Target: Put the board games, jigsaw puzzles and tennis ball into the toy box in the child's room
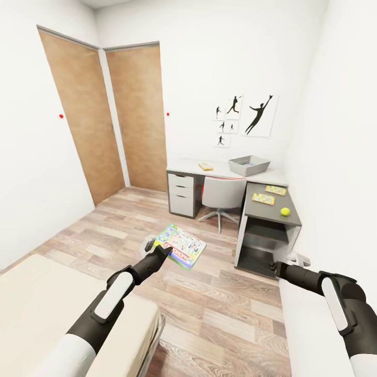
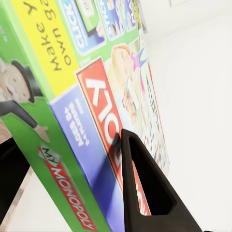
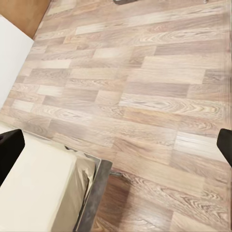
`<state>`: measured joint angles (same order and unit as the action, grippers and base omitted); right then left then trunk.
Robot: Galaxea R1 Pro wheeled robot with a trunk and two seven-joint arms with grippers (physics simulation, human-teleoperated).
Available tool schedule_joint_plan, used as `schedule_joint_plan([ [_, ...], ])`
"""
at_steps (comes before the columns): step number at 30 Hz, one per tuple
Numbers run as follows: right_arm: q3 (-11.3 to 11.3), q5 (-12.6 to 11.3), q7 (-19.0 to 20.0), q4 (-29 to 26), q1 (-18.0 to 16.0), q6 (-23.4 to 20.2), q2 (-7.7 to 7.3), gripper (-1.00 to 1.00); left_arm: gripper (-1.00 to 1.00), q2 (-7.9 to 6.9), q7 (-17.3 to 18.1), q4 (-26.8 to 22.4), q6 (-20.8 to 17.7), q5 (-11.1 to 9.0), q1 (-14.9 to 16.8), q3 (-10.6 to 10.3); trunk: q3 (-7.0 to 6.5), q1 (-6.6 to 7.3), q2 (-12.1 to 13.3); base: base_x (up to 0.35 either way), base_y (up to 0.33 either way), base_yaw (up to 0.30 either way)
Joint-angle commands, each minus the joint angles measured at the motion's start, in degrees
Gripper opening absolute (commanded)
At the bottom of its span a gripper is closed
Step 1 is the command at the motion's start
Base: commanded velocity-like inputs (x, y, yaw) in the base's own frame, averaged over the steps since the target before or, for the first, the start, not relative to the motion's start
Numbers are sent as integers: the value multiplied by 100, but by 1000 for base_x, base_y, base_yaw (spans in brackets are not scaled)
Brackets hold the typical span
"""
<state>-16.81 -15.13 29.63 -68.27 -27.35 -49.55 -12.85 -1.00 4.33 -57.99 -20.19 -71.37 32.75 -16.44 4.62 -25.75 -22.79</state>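
The tabletop [image 1: 220, 168] at the far wall carries the toy box [image 1: 249, 165], well apart from me. My left jaws [image 1: 166, 251] pinch the MONOPOLY board game [image 1: 181, 246] by one edge, over the wood floor [image 1: 220, 309] beside the bed [image 1: 47, 303]. I judge it stiff and light, but wide and glossy, so it may tilt or slip; a hold nearer the middle of a long edge seems safer. My right jaws [image 3: 116, 145] are spread and hold nothing. The tennis ball [image 1: 285, 211] waits on the lower desk [image 1: 272, 209]; it may roll.
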Motion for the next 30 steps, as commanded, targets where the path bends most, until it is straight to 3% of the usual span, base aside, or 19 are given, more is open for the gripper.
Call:
schedule_joint_plan([
  [1, -9, 7, 25, -2, -7, -33, 2, 100, -100, -5, 7, -2, -9, -35, 5, -8, 13, -4, -13, 0, 0, -237],
  [12, 27, 9, 33, -2, 0, -37, 7, 100, -100, -5, 7, -2, -7, -35, 4, -6, 13, -4, -13, 0, 0, -220],
  [17, 361, 0, 44, 12, 30, -41, 19, 100, -100, -17, 5, -6, -6, -35, 2, 1, 13, -4, -13, 0, 0, -77],
  [20, 768, -12, 37, 65, 42, -38, 73, 100, -100, -36, 2, -13, -4, -41, -2, 5, 13, -4, -13, 0, 0, -37],
  [21, 768, -12, 37, 65, 42, -38, 73, 100, -100, -36, 2, -13, -4, -41, -2, 5, 13, -4, -13, 0, 0, -29],
  [24, 1069, -12, 25, 189, 48, -28, 190, 100, -100, -51, 0, -16, -3, -44, -5, 9, 13, -4, -13, 0, 0, -19],
  [30, 1306, 2, 13, 541, 34, 15, 367, 100, -100, -79, 2, -19, -3, -44, -11, 19, 13, -4, -13, 0, 0, -9],
])
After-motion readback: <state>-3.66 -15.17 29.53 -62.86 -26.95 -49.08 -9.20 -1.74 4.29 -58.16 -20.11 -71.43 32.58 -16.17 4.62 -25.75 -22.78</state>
